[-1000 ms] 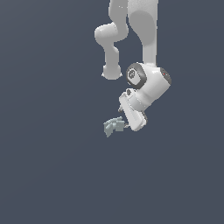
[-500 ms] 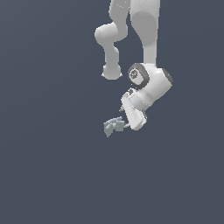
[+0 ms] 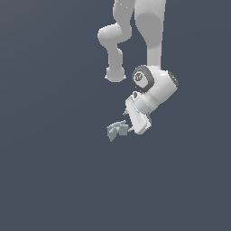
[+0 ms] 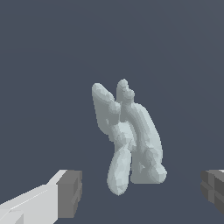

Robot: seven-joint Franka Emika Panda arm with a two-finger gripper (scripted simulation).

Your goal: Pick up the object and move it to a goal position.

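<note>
The object (image 3: 117, 129) is a small pale grey-green lumpy thing with stubby prongs, lying on the dark grey ground. In the wrist view the object (image 4: 129, 140) sits ahead of and between my two fingers. My white gripper (image 3: 128, 129) is right beside it on the exterior view's right, tilted down toward it. In the wrist view my gripper (image 4: 140, 194) is open wide: one fingertip (image 4: 68, 192) and the other fingertip (image 4: 214, 190) stand well apart from the object on either side. Nothing is held.
The arm's white links (image 3: 151, 40) rise above the gripper toward the top of the exterior view. The ground (image 3: 54, 180) is a plain dark grey surface with nothing else showing on it.
The wrist has shifted slightly toward the exterior view's right and down, then held still. The object has not moved and the gripper stays beside it.
</note>
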